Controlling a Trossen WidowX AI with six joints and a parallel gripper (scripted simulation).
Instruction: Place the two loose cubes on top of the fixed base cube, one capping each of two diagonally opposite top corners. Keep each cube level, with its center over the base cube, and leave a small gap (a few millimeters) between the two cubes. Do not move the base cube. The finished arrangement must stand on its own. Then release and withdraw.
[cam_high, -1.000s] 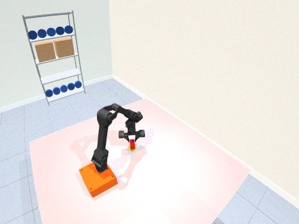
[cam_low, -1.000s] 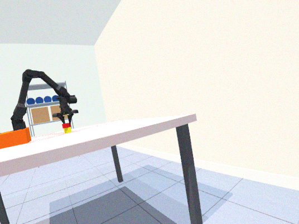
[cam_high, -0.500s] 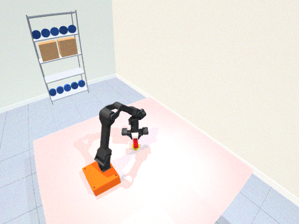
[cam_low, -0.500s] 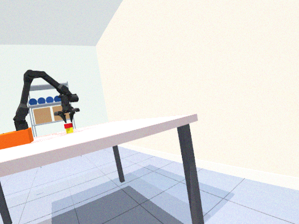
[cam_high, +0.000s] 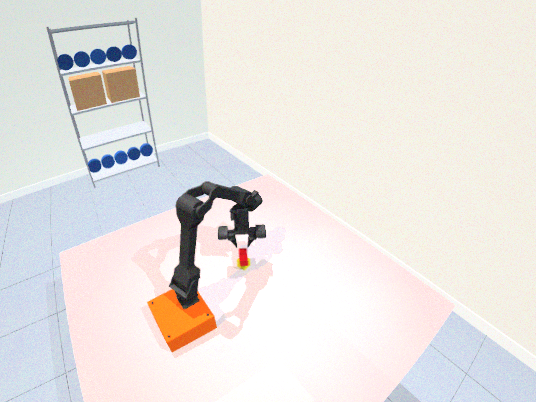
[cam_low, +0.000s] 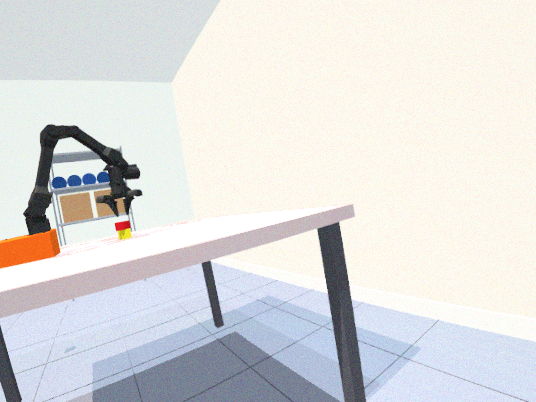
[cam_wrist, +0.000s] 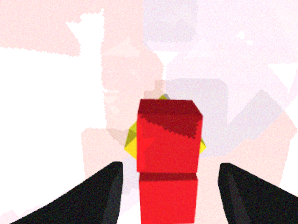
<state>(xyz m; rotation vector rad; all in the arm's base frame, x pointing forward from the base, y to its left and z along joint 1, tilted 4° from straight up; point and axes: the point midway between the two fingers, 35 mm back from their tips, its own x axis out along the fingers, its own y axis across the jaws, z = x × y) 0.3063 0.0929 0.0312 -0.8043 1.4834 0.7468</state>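
Top view, worktop: pale pink-white surface (cam_high: 350, 300) (cam_low: 225, 235), glare over its middle; it lies below the pincer (cam_high: 242, 246) (cam_low: 121, 214) (cam_wrist: 170, 167).
Worktop legs: dark, seen in the exterior view under the slab.
Floor: blue-grey tiles (cam_high: 30, 280) (cam_low: 280, 310) with thin dark joints; overlapping shadows beneath the worktop.
Walls: cream (cam_high: 375, 125) (cam_low: 375, 150) on one side, pale green-grey (cam_high: 170, 65) (cam_low: 150, 115) behind the shelf; white skirting at the foot.
Shelf rack: grey frame (cam_high: 84, 145) (cam_low: 56, 210), standing well apart from the pincer, beyond the worktop.
Rack contents: top view gives five blue round things on an upper shelf, two brown boxes (cam_high: 88, 91) (cam_low: 76, 207) on the one below, a bare shelf, then five more blue rounds at the bottom.
Arm mount: orange block (cam_high: 162, 320) (cam_low: 30, 248) on the worktop, to one side of the pincer.
Pincer: fingers spread part-way, nothing between them; raised above the cubes.
Red cubes: two (cam_wrist: 170, 145) (cam_wrist: 168, 201), below the pincer, a narrow dark gap between them in the wrist view.
Base cube: yellow (cam_high: 243, 267) (cam_low: 124, 234) (cam_wrist: 131, 148), under the reds, its corners showing past them.
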